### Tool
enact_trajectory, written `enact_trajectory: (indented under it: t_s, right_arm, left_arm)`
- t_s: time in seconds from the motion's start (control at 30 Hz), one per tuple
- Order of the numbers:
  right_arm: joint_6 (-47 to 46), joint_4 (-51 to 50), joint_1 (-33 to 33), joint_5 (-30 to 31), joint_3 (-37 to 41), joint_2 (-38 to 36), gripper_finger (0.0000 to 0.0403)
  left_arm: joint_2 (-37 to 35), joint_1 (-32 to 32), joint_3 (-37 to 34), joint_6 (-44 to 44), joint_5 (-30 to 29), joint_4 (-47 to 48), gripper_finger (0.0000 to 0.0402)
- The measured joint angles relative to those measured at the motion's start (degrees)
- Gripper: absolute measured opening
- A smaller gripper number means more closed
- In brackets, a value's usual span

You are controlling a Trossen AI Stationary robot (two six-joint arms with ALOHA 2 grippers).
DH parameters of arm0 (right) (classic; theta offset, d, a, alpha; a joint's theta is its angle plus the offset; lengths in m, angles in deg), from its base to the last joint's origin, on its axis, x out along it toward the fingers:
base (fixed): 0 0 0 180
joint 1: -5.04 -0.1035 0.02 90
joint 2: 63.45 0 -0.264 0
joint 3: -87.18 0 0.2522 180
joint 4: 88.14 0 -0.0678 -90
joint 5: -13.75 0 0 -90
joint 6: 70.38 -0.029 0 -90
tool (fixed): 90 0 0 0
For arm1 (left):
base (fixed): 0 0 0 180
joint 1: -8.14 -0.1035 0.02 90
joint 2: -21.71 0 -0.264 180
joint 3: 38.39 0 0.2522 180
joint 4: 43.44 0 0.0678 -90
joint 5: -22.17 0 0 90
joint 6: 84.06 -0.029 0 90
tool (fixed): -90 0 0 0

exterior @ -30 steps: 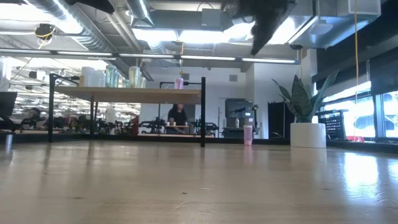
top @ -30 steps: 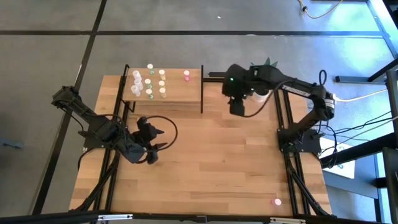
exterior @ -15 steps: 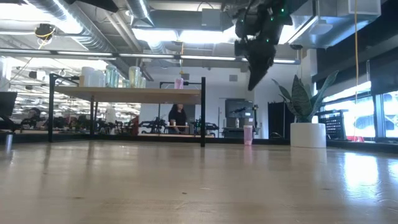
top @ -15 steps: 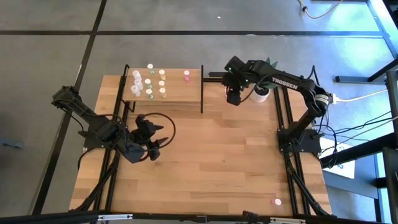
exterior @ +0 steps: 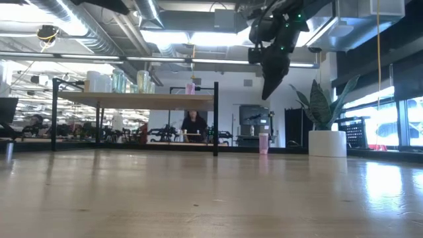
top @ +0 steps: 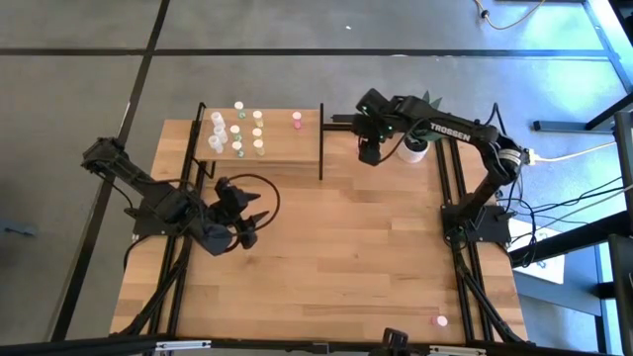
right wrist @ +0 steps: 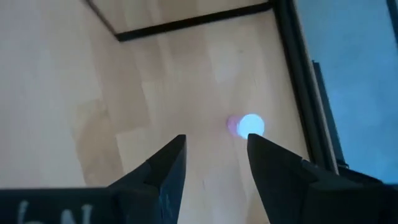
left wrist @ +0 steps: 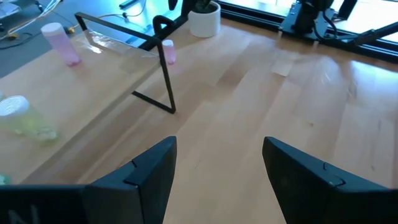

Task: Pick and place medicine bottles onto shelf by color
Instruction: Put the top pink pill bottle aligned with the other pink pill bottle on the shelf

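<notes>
Left hand (left wrist: pixel 217 171) open over tabletop; pink bottle (left wrist: pixel 61 43) on shelf (left wrist: pixel 93 87), white pot (left wrist: pixel 204 20) beyond

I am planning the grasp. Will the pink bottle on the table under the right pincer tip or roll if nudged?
It probably tips easily: the pink bottle stands upright, tall and narrow. Being round, it would likely roll once down. It looks small below the open right pincer, so probably light.

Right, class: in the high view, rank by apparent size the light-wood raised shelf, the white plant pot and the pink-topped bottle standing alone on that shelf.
1. The light-wood raised shelf, by far the largest.
2. The white plant pot, partly hidden by the right arm.
3. The pink-topped bottle, smallest.
</notes>
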Motion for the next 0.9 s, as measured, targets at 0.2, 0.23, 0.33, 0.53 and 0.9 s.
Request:
enact_trajectory:
  t_s: [0.2, 0.23, 0.33, 0.53, 0.9]
  right_arm:
    - [-0.86, 2.15, -0.02, -0.97, 0.00, 0.57, 0.0173]
    - [-0.83, 2.11, -0.02, -1.92, 0.00, 0.57, 0.0173]
    - [-0.66, 2.13, -0.05, -3.37, 0.00, 0.57, 0.0173]
    - [-2.24, 2.46, -0.02, -3.50, 0.00, 0.57, 0.0173]
    - [-6.06, 2.33, -0.02, 0.22, 0.00, 0.57, 0.0173]
  left_arm:
    - [0.00, -1.34, 0.00, -0.16, 0.01, 0.15, 0.0232]
    - [0.00, -1.45, 0.00, -0.50, 0.04, 0.31, 0.0232]
    - [0.00, -1.56, 0.00, -1.80, 0.03, 0.76, 0.0232]
    - [0.00, -1.93, 0.00, -1.91, 0.04, 2.29, 0.0232]
    - [0.00, -1.93, 0.00, -1.85, 0.09, 4.67, 0.0232]
